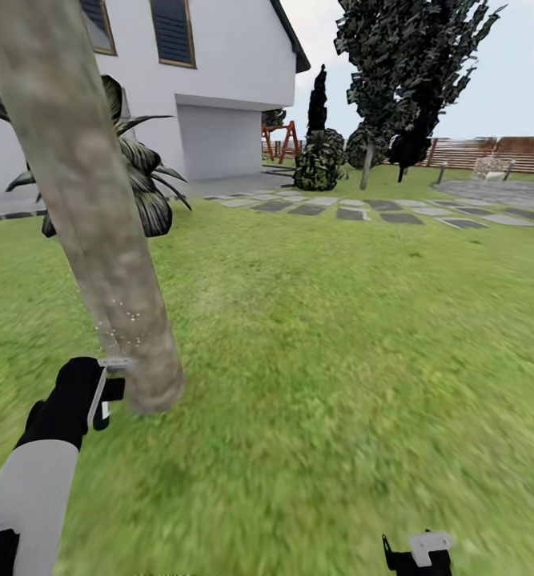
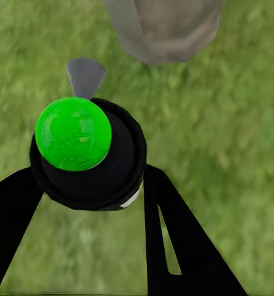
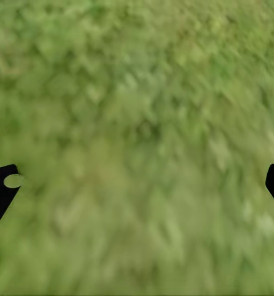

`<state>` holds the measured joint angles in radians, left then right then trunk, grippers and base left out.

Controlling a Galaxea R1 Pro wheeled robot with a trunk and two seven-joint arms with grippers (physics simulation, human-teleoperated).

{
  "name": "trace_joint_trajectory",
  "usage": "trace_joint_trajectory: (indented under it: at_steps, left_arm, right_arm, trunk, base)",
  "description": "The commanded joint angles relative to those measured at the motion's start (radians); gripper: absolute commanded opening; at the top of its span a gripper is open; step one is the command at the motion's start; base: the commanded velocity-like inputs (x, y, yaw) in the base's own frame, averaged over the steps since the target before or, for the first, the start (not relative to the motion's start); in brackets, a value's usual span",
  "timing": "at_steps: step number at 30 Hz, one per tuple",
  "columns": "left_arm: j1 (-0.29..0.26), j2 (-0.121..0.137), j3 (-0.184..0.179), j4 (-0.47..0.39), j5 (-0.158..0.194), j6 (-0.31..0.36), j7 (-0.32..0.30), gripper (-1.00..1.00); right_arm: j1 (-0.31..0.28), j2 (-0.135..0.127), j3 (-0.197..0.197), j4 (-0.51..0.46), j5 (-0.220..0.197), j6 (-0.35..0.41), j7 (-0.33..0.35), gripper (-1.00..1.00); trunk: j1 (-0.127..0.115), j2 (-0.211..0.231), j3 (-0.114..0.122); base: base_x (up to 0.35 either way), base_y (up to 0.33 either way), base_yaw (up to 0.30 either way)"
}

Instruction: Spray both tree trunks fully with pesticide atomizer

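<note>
flat even daylight, no cast shadows, blurry grass [image 1: 339, 360]

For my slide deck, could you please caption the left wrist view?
Left pincer shut on the green-capped atomizer, its grey nozzle aimed at the beige-grey tree trunk above grass.

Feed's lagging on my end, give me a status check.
Left gripper shut on atomizer, aimed at tree trunk. White pesticide specks low on trunk. Right gripper open over grass. Nothing in the way.

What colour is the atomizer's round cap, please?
Bright green atop the atomizer, clearest in the left wrist view.
</note>
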<state>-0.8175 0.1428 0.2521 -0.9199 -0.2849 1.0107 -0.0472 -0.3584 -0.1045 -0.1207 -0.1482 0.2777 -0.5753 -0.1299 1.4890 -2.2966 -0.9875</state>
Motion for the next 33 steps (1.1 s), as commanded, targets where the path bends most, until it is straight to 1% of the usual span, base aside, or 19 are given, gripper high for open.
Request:
trace_joint_trajectory:
  at_steps: [1, 5, 12, 20, 29, 33]
  left_arm:
    - [0.000, 0.001, 0.001, -0.001, -0.007, 0.004, -0.005, -1.00]
    - [0.004, -0.002, 0.001, 0.000, -0.007, 0.002, -0.004, -1.00]
    - [0.004, -0.006, 0.000, 0.000, -0.007, 0.002, -0.003, -1.00]
    - [0.002, -0.005, 0.000, 0.000, -0.007, 0.002, -0.003, -1.00]
    - [0.000, -0.005, 0.001, 0.000, -0.007, 0.002, -0.003, -1.00]
    - [0.000, -0.003, 0.001, 0.000, -0.007, 0.002, -0.003, -1.00]
  right_arm:
    - [-0.001, 0.000, -0.007, 0.001, 0.011, -0.003, -0.004, 1.00]
    - [-0.001, 0.000, -0.007, 0.001, 0.011, -0.003, -0.004, 1.00]
    - [-0.001, 0.000, -0.007, 0.001, 0.011, -0.003, -0.004, 1.00]
    - [-0.001, 0.000, -0.007, 0.001, 0.011, -0.003, -0.004, 1.00]
    - [-0.001, 0.000, -0.007, 0.001, 0.011, -0.003, -0.004, 1.00]
    - [-0.001, 0.000, -0.007, 0.001, 0.011, -0.003, -0.004, 1.00]
  trunk:
    - [0.000, 0.000, -0.001]
    - [0.000, 0.000, -0.001]
    - [0.000, 0.000, -0.001]
    - [0.000, 0.000, -0.001]
    - [0.000, 0.000, -0.001]
    - [0.000, 0.000, -0.001]
  base:
    - [0.008, 0.000, 0.278]
    - [0.083, -0.118, 0.200]
    - [0.123, -0.246, 0.009]
    - [0.098, -0.261, 0.000]
    - [0.006, -0.273, 0.002]
    - [0.018, -0.273, 0.154]
